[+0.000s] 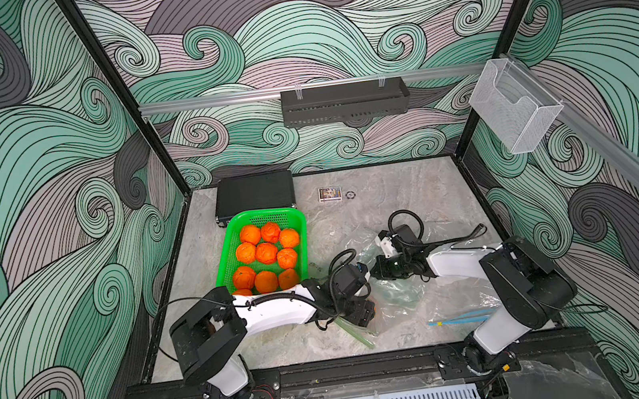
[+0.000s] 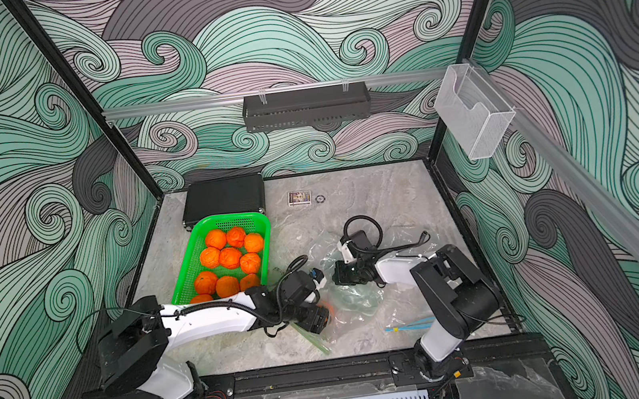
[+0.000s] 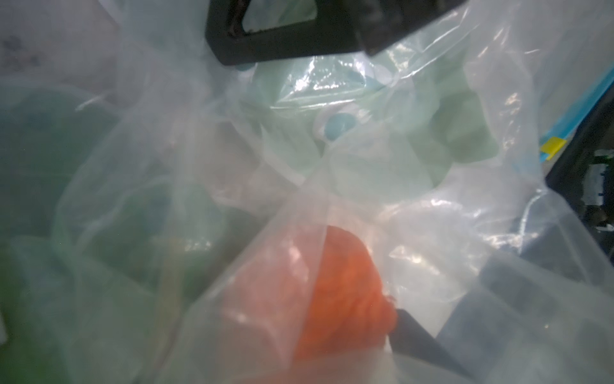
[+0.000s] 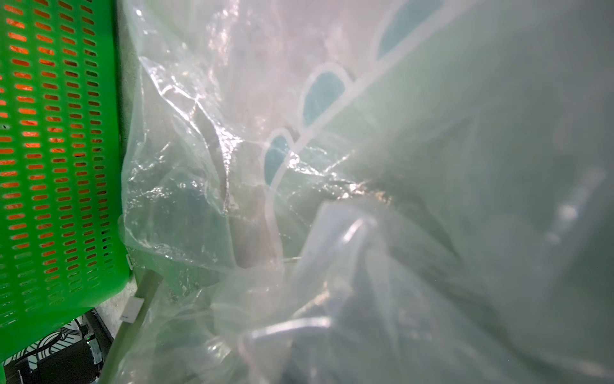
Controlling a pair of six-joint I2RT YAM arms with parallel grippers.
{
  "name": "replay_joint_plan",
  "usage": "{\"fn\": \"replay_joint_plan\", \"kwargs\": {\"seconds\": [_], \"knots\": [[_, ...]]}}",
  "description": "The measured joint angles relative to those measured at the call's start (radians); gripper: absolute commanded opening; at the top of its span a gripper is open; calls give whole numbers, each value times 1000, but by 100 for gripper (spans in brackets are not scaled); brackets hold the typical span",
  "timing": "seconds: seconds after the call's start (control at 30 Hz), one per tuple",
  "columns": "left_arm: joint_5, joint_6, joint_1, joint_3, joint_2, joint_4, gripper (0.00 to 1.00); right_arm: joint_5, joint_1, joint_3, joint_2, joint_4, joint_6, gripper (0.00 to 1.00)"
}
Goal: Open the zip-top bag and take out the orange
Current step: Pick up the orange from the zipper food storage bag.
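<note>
Top views, surface: grey marbled tabletop (image 1: 414, 196), black frame along the front edge.
Room: walls (image 1: 289, 45) on three sides in a swirl print of green, grey and mauve; black posts (image 1: 99, 70) at the corners.
Back wall: silver rail (image 1: 212, 100) with a black shelf (image 1: 345, 103) hung on it; clear holder (image 1: 515, 107) on the right side rail.
Rear of table: black box (image 1: 254, 192) at rear left; small card (image 1: 329, 193) mid rear, tiny ring (image 1: 350, 195) just beside it.
Basket: green basket (image 1: 265, 214) just in front of the black box, filled with loose oranges (image 1: 266, 253).
Bag: clear zip-top bag (image 1: 401, 294) crumpled between the two arms, green zip strip (image 1: 354, 334) pointing toward the front edge; second bag (image 1: 461, 303) with a blue strip lies near the right arm's base.
Orange: orange (image 3: 345, 299) sits in the bag mouth at the left gripper (image 1: 364, 314), half under a fold of film, touching a black finger (image 3: 415, 335); a sliver also shows in a top view (image 2: 327, 306).
Left gripper: jaws spread wide, tip pushed into the bag, not clamped on the orange.
Right gripper: right gripper (image 1: 379, 270) closed, at the bag's far side; film is bunched over its camera, cannot tell whether film is pinched.
</note>
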Motion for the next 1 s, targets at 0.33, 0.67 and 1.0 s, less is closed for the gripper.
{"fn": "replay_joint_plan", "kwargs": {"seconds": [0.33, 0.67, 1.0], "knots": [[-43, -11, -5, 56, 84, 36, 63, -4, 0, 0, 4, 8, 0, 0], [-43, -14, -10, 27, -13, -9, 50, -3, -3, 0, 4, 9, 0, 0], [-34, -12, -10, 10, -251, -141, 50, -3, -3, 0, 5, 10, 0, 0]]}}
